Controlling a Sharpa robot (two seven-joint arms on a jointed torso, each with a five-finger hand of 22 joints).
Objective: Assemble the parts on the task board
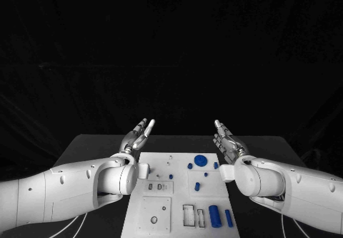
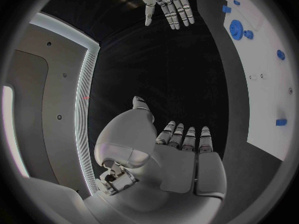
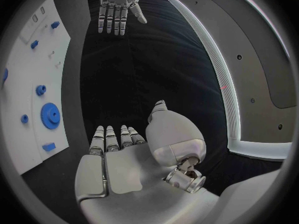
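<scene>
The white task board [image 1: 161, 198] lies in the middle of the black table, between my two arms. A large blue gear [image 1: 201, 160] sits near its far edge, with small blue pieces [image 1: 197, 186] below it and two long blue pegs [image 1: 215, 219] at the near right. My left hand [image 1: 138, 135] is raised above the board's far left corner, fingers straight and apart, holding nothing. My right hand [image 1: 227, 139] mirrors it at the far right, also flat and empty. The left wrist view shows the left palm [image 2: 181, 157], the right hand [image 2: 167, 5] and the gear [image 2: 237, 29].
The board carries rectangular slots [image 1: 189, 215] and a square plate with holes [image 1: 154, 214] at its near end. Black table surface [image 1: 89, 148] lies on both sides of the board. The right wrist view shows the board [image 3: 25, 99] beside the right palm [image 3: 124, 159].
</scene>
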